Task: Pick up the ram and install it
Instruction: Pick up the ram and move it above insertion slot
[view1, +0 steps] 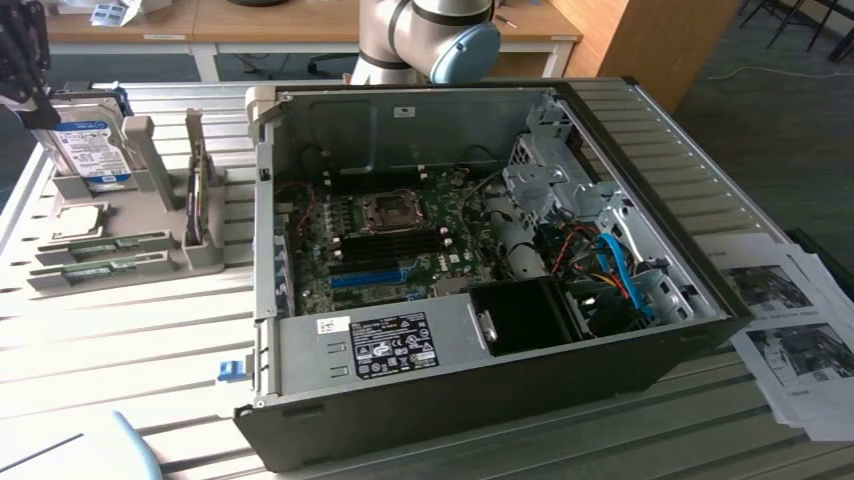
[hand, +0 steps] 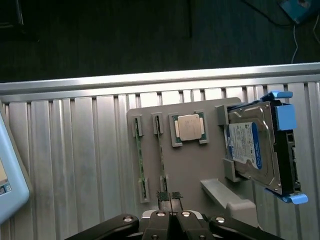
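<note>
the ram (hand: 161, 150) stands on edge in a slot of the grey holder (hand: 200, 165), between a second stick (hand: 140, 155) and the cpu (hand: 189, 127). gripper (hand: 171, 200) hangs over its near end, jaws pressed together on nothing. open ribbed table (hand: 75, 150) past the sticks, hard drive (hand: 250, 145) crowding the other edge. ram's near end is hard to make out.

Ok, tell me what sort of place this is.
Probably a robotics lab or workshop for computer assembly: an open computer case sits on a slatted metal table, and a grey parts holder carries a hard drive and ram sticks.
</note>
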